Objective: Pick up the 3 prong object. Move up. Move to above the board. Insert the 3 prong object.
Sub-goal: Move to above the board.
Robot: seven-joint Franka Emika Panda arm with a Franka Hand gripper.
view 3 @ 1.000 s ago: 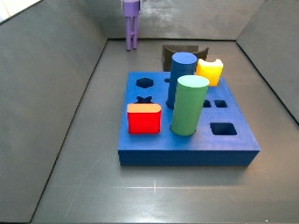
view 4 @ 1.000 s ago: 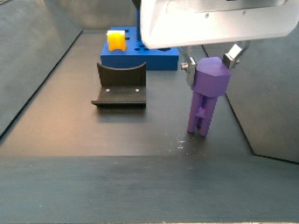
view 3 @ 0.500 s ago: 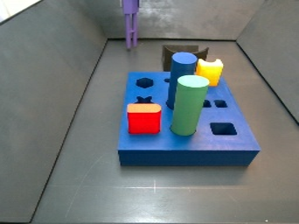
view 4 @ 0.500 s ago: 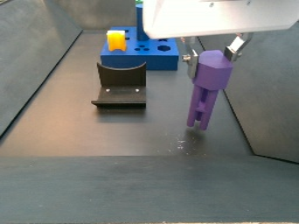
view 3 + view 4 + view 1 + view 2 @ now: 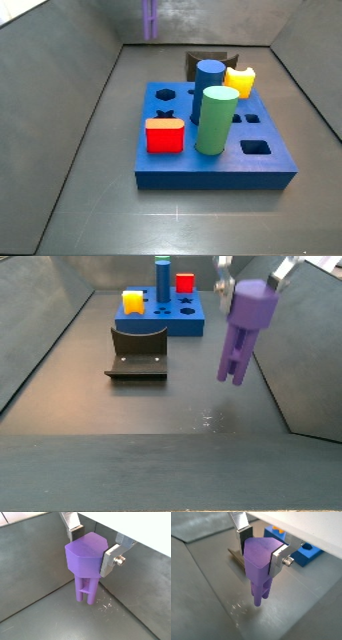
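The gripper (image 5: 93, 548) hangs over the far end of the table (image 5: 134, 406), well apart from the board (image 5: 214, 150), and its fingers (image 5: 111, 558) are clenched on the 3 prong object (image 5: 87, 564). In both wrist views the silver plates press on opposite flat sides of the thick, faceted head of the piece, while the prongs hang straight down below the grip. In a side view the 3 prong object (image 5: 245, 331) is clear of the table, upright, with open air under its prongs.

The piece looks like rigid moulded or printed plastic: light for its height, stiff, and not likely to deform under the pads. Its faces look smooth, so a slight slip or twist in the grasp seems possible if it is bumped. The head is the sensible place to hold it, since it is the widest and most solid part with parallel flats, and it leaves the prongs free to enter a hole. The prongs are the slender part and probably the weakest, so a sideways knock against the board's edge or against the green cylinder (image 5: 215, 120) or blue cylinder (image 5: 210, 78) standing on it could strain them or tilt the piece. Because it is tall, a small tilt at the head would shift the prong tips noticeably
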